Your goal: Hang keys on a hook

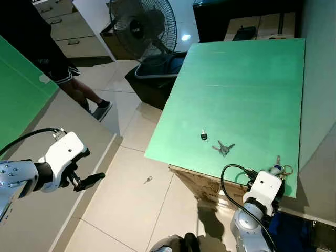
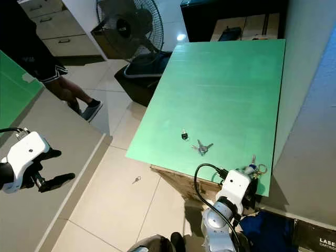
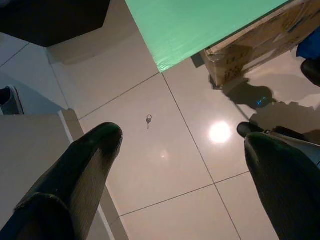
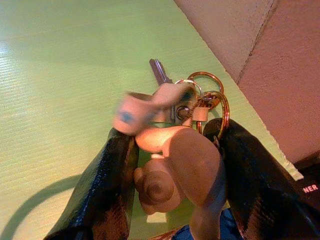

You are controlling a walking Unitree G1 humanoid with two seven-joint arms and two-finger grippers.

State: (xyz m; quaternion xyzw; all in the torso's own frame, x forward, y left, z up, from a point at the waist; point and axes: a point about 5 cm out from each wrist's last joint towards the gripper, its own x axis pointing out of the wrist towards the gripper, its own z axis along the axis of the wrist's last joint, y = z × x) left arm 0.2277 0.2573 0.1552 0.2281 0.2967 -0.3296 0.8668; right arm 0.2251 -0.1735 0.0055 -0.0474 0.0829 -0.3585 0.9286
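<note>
At the green table's point(image 1: 247, 89) near right corner, the right gripper point(image 4: 172, 150) pinches a rounded keychain point(image 4: 175, 170) with brass rings and a key.

A green table top point(image 1: 241, 89) rests on cardboard boxes point(image 1: 202, 185). On it lie a small dark-headed key point(image 1: 203, 136) and, just beside it, a bunch of silver keys point(image 1: 223, 148). A key ring with a rounded fob point(image 4: 175, 165) sits at its near right corner. On the tiled floor point(image 1: 126, 205) lies another small key point(image 1: 149, 179).
</note>
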